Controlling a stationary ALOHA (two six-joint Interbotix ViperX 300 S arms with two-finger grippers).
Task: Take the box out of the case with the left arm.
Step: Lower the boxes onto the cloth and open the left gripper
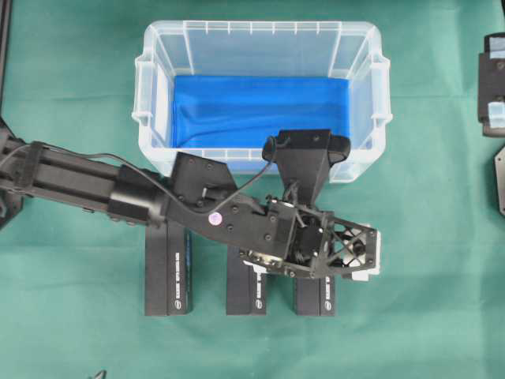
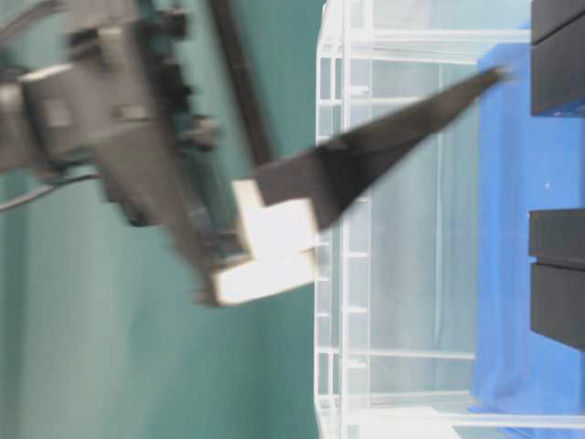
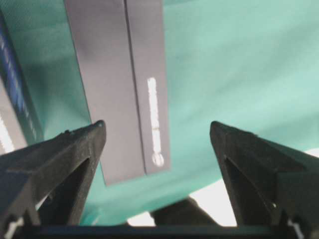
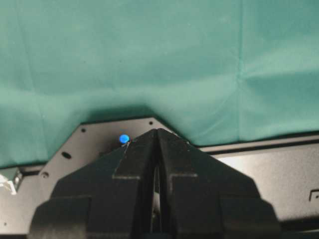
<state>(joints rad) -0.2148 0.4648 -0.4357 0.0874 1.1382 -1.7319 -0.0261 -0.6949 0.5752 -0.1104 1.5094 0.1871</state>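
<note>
While the left arm's fingers (image 3: 79, 164) gape wide and empty, a box (image 3: 119, 84) lies between them below.

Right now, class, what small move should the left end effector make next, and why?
Probably lower the left end effector onto the box between its fingers and close. It is open and empty above three black boxes on the cloth, and the case shows only bare blue lining, so nothing seems to be inside.

Clear case (image 1: 150, 87) – blue lining (image 1: 252, 106); black boxes (image 1: 167, 276) – green cloth (image 1: 71, 63).
</note>
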